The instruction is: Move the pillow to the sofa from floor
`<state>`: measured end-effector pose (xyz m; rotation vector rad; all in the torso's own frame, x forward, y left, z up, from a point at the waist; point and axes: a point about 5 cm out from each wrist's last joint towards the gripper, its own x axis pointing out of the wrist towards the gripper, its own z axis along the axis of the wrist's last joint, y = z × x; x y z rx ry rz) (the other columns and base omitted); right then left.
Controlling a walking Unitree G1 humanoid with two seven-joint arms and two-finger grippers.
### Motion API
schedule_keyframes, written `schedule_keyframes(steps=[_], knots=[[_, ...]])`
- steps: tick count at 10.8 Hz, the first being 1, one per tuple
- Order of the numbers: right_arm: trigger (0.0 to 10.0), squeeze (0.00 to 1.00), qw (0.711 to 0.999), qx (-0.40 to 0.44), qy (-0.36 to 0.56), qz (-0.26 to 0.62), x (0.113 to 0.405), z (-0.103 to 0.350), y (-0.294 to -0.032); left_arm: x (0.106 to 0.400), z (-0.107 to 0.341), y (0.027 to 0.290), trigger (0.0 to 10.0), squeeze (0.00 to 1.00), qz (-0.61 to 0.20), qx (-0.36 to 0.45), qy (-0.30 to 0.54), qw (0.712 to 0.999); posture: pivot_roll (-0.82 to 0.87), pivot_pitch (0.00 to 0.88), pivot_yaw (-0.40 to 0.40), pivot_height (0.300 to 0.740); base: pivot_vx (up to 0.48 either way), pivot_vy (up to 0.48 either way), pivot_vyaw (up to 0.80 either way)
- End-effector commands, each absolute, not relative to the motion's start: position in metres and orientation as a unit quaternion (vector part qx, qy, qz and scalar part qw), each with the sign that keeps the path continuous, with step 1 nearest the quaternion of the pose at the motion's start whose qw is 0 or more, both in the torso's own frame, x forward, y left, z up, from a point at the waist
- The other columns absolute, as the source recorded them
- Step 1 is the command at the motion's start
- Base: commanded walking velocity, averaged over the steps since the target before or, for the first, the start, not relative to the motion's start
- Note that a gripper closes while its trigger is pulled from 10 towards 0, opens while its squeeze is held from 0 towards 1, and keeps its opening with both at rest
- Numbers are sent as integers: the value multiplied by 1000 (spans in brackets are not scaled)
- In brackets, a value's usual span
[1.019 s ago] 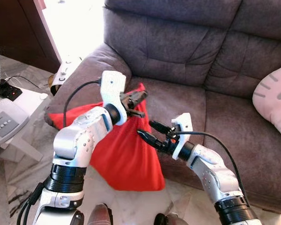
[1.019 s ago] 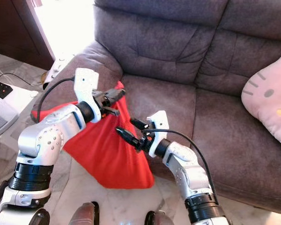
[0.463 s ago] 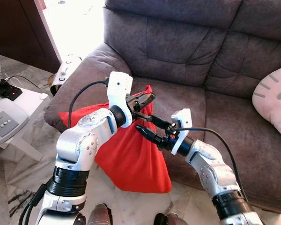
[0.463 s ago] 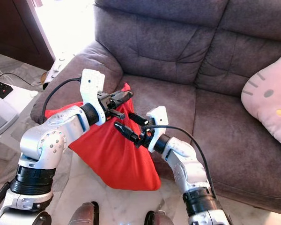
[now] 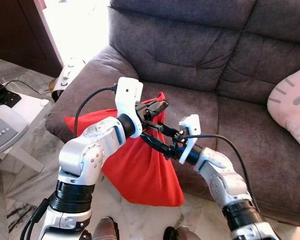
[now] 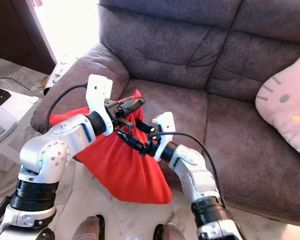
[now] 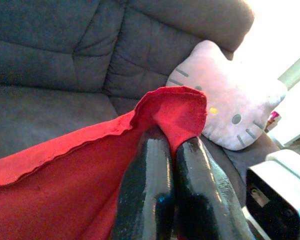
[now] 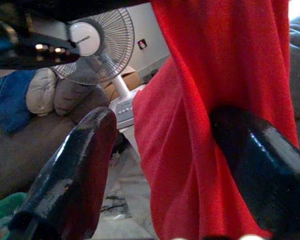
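The red pillow (image 5: 140, 170) hangs off the floor against the front edge of the grey sofa (image 5: 200, 55). My left gripper (image 5: 160, 106) is shut on the pillow's top corner, and the left wrist view shows that corner (image 7: 177, 107) pinched between its fingers (image 7: 147, 175). Just below, my right gripper (image 5: 151, 133) stands open at the pillow's right side. In the right wrist view a fold of the red cloth (image 8: 210, 100) hangs between its two spread fingers (image 8: 75, 165).
A pink cat-face cushion (image 5: 292, 110) lies on the sofa's right seat. The left armrest (image 5: 90, 75) has a white object (image 5: 70, 70) at its far end. A fan's white base (image 5: 2, 132) and a power strip (image 5: 7, 97) stand on a small white table at the left.
My left gripper has carried the pillow up and to the right, toward the seat. My right gripper has moved in from the right until its open fingers straddle the cloth.
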<state>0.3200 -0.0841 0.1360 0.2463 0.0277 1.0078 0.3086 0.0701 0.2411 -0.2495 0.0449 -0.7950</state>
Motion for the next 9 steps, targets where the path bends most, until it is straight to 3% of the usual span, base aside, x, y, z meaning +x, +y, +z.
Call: schedule_keyframes(steps=[1, 2, 9], knots=[[4784, 0, 877, 112, 23, 467, 323, 132, -83, 287, 280, 56, 10000, 0, -461, -124, -70, 876, 162, 200, -93, 703, 0, 0, 0], [0, 0, 887, 119, 37, 445, 327, 129, -86, 287, 281, 56, 10000, 0, -461, -125, -71, 876, 162, 200, -93, 703, 0, 0, 0], [0, 0, 899, 117, 25, 420, 334, 128, -93, 286, 286, 58, 10000, 0, -463, -134, -79, 872, 162, 203, -90, 703, 0, 0, 0]])
